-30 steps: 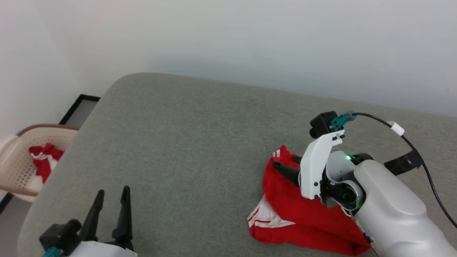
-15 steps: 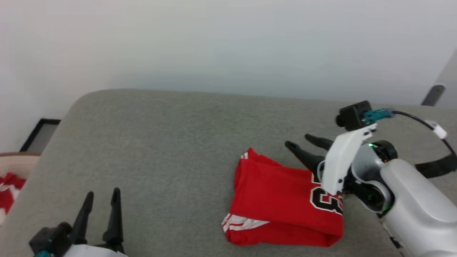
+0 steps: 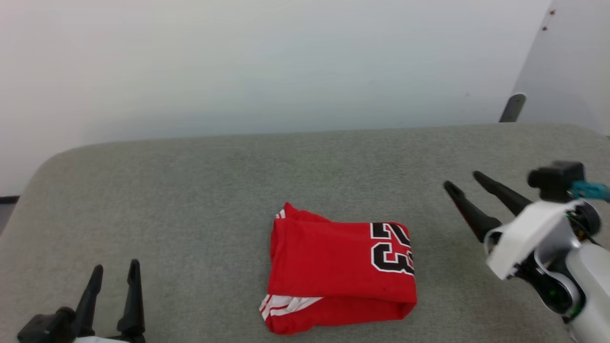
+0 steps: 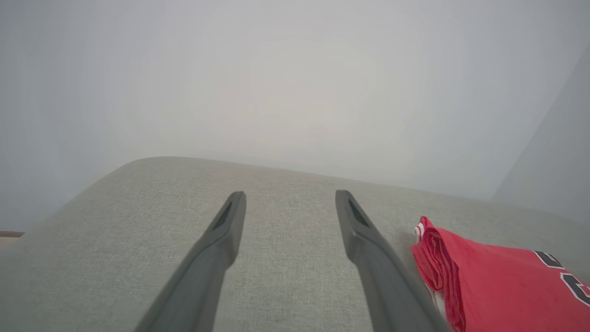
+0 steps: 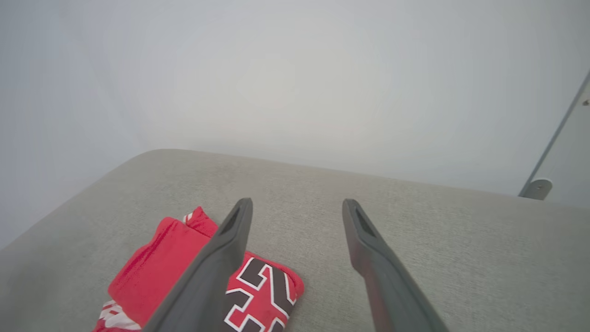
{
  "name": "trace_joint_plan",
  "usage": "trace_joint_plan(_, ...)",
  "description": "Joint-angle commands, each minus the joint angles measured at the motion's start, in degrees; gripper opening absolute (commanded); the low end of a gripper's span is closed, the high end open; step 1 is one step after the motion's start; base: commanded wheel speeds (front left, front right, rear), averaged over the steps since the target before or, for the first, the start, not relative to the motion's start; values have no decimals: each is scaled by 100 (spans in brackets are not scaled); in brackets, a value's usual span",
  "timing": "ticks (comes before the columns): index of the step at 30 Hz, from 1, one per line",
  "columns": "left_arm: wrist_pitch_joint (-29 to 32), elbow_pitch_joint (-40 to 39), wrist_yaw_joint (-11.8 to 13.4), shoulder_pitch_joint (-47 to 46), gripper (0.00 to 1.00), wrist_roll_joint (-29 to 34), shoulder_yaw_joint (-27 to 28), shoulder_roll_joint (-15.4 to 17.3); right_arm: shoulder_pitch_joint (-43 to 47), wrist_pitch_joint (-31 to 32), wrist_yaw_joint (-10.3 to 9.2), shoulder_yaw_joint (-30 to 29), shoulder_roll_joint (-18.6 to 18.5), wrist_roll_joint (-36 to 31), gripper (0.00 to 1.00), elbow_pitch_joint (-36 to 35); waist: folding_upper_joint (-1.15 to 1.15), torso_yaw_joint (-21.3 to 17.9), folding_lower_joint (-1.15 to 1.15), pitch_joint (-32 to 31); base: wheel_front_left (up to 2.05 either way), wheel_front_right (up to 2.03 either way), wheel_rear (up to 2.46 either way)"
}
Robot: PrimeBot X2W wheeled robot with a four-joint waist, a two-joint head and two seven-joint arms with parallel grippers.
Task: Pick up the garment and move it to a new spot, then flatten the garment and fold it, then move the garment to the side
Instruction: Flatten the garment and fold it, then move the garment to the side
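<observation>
Red shirt [image 3: 333, 271] lies folded into a rough rectangle on a grey fabric-covered surface [image 3: 190, 190], near the front edge & about mid-width in the head view. A black-and-white number 23 [image 3: 391, 247] sits on the top layer at the shirt's right end, turned sideways. White striped sleeve trim [image 3: 286, 302] peeks out from under the fold at the front left corner. Bunched red folds w/ a bit more white stripe show at the back left corner.

Left hand [image 3: 116, 267] is at the lower left of the head view, over the surface & well apart from the shirt. Its two dark fingers are spread w/ only bare surface between them. In the left wrist view the shirt's bunched edge lies at the lower right, beside the right-side finger.

Right hand [image 3: 463, 181] is at the right of the head view, fingers pointing up & left, also spread, holding nothing. It is near the shirt's right end but apart from it. In the right wrist view the left-side finger crosses in front of the number. A plain pale wall [image 3: 238, 62] stands behind the surface.
</observation>
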Motion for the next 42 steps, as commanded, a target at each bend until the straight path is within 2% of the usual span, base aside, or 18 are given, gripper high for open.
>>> trace_joint_plan(1, 2, -13, -20, 68, 100, 10, 5, 14, 93, -54, -4, -42, -11, -35, 100, 0, 0, -102, 0, -33, 0, 0, 0)
trace_joint_plan(10, 2, -27, -20, 188, 100, 45, 100, 81, 924, -822, -4, -523, -230, -310, 100, 66, 0, -225, 0, -127, 0, 0, 0)
trace_joint_plan(18, 2, 32, -20, 279, 100, 119, 238, 132, 1544, -1117, -4, -1036, -185, -490, 100, -8, 0, -255, 0, -202, 0, 0, 0)
trace_joint_plan(31, 2, -90, -20, 445, 100, 198, 485, 99, 2233, -1054, -4, -1772, 44, -832, 100, -336, 0, -215, 0, -271, 0, 0, 0)
trace_joint_plan(42, 2, -46, -20, 518, 100, 244, 430, 101, 2598, -821, -4, -2221, 280, -1047, 100, -704, 0, -148, 0, -295, 0, 0, 0)
